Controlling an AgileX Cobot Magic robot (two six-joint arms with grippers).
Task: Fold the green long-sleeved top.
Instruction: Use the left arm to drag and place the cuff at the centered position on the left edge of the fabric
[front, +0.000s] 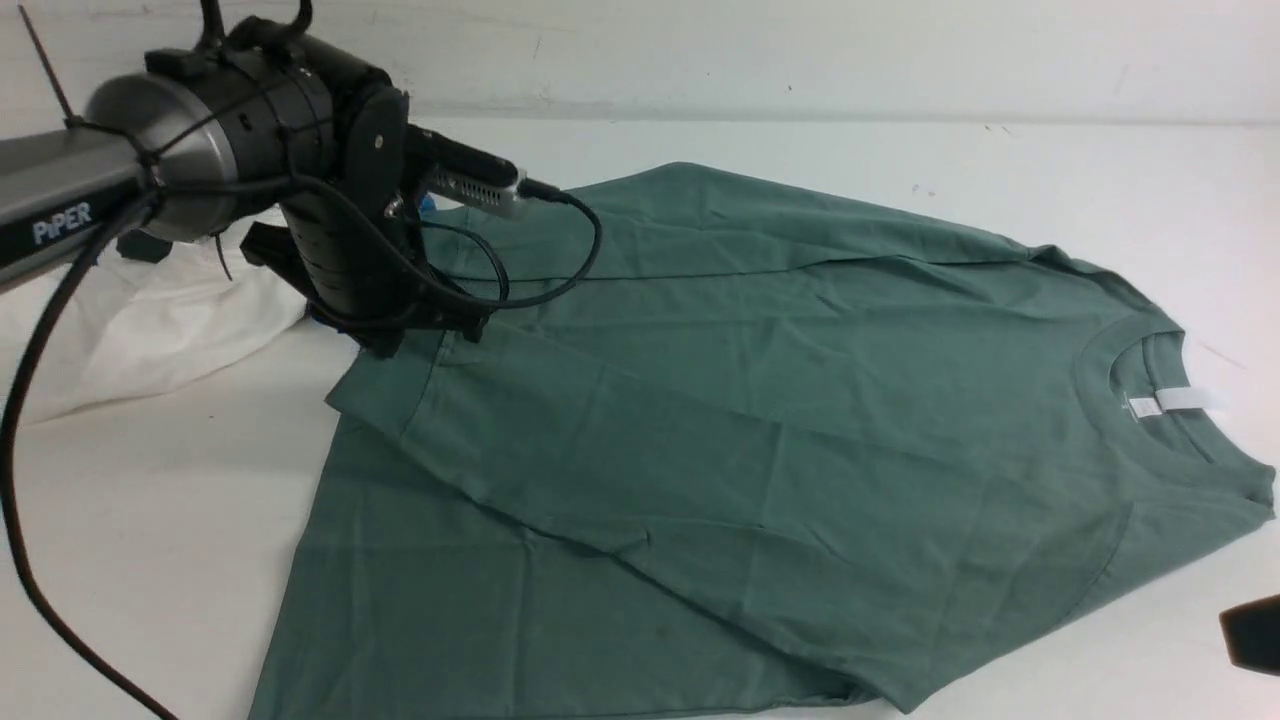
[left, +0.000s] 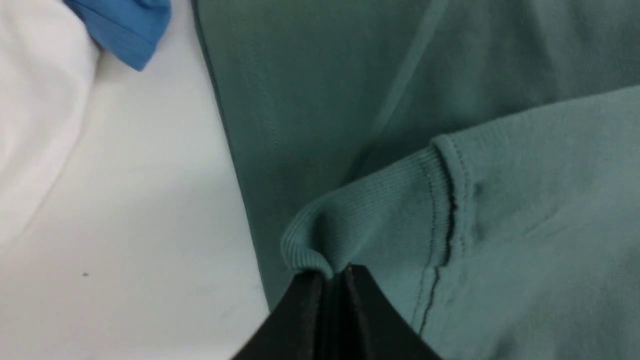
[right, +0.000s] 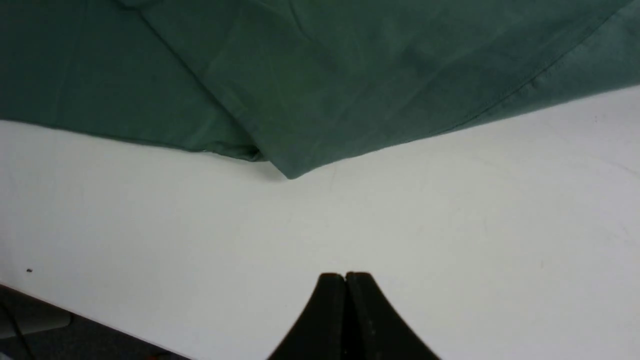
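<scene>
The green long-sleeved top (front: 760, 420) lies spread flat on the white table, its collar and white neck label (front: 1170, 402) to the right. One sleeve is folded across the body. My left gripper (left: 332, 274) is shut on that sleeve's ribbed cuff (left: 370, 220), at the top's left side; in the front view the gripper (front: 405, 345) is mostly hidden behind its own wrist. My right gripper (right: 345, 275) is shut and empty over bare table, short of a folded corner of the top (right: 320, 75). Only a dark part of it (front: 1255, 632) shows at the front view's right edge.
A white garment (front: 150, 310) lies bunched at the left behind the left arm, with a blue one (left: 125, 25) beside it. The table's near edge (right: 75, 310) shows in the right wrist view. A white wall (front: 700, 50) runs along the back.
</scene>
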